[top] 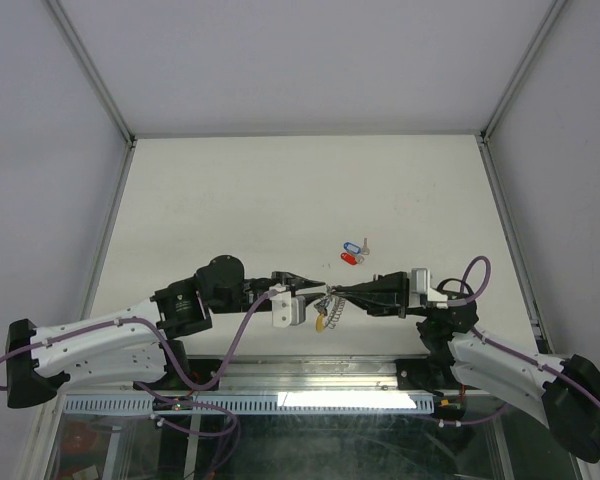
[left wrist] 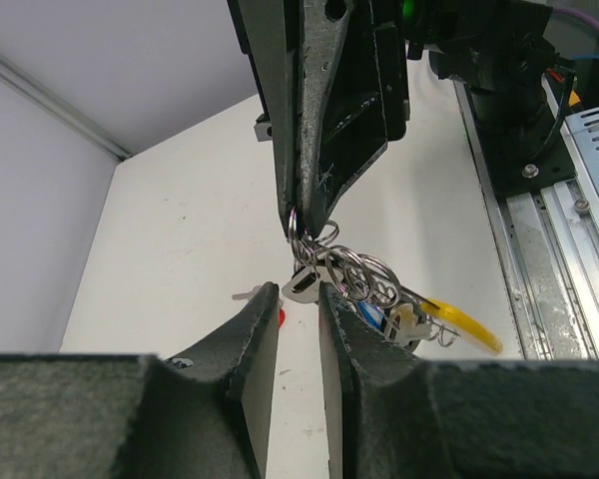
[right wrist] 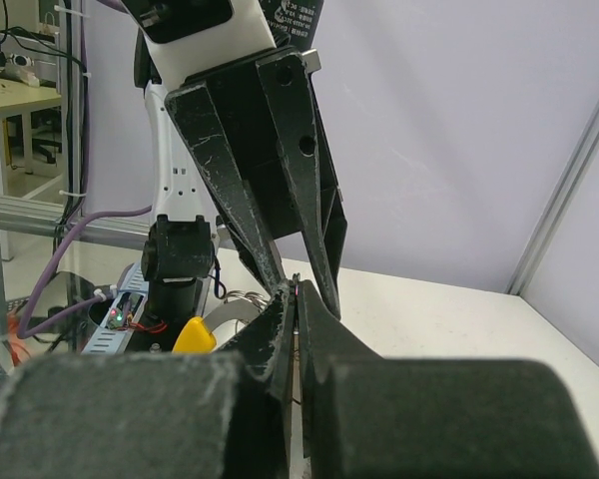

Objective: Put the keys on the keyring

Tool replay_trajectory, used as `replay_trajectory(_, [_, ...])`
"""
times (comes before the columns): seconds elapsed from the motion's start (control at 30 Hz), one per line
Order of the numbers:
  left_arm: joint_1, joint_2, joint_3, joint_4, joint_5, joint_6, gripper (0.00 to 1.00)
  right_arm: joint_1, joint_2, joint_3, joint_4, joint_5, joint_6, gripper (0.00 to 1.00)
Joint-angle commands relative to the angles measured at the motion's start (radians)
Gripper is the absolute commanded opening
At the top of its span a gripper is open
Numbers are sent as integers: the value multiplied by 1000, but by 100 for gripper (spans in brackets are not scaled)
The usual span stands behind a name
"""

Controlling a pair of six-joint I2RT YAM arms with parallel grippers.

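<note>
The keyring (left wrist: pixel 457 321), part yellow arc and part silvery wire, hangs above the table with several small rings and a blue-tagged key (left wrist: pixel 373 315) bunched on it. My right gripper (left wrist: pixel 296 228) comes in from the right, shut on the ring's thin wire; in its own view the right gripper (right wrist: pixel 298 294) pinches that wire. My left gripper (left wrist: pixel 298 289) is open by a narrow gap just under the bunch, a silvery key head at its tips. From the top, the left gripper (top: pixel 313 290) and right gripper (top: pixel 333 292) meet tip to tip over the keyring (top: pixel 323 314).
Loose keys lie on the table beyond the grippers: a blue tag (top: pixel 351 245), a red tag (top: pixel 348 258) and a bare key (top: pixel 366 242). The red tag (left wrist: pixel 282 316) shows past my left fingers. A metal rail (top: pixel 310 375) runs along the near edge.
</note>
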Motion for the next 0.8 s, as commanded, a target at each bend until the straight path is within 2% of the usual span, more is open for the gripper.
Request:
replay_trajectory(0.0, [-6, 0, 5, 70, 42, -25, 22, -1, -4, 51, 36, 0, -11, 0])
replay_trajectory(0.43, [-6, 22, 13, 99, 113, -41, 21, -1, 3, 43, 28, -8, -15, 0])
replay_trajectory(0.77, [-6, 35, 26, 99, 100, -41, 13, 1, 0, 45, -11, -37, -21, 0])
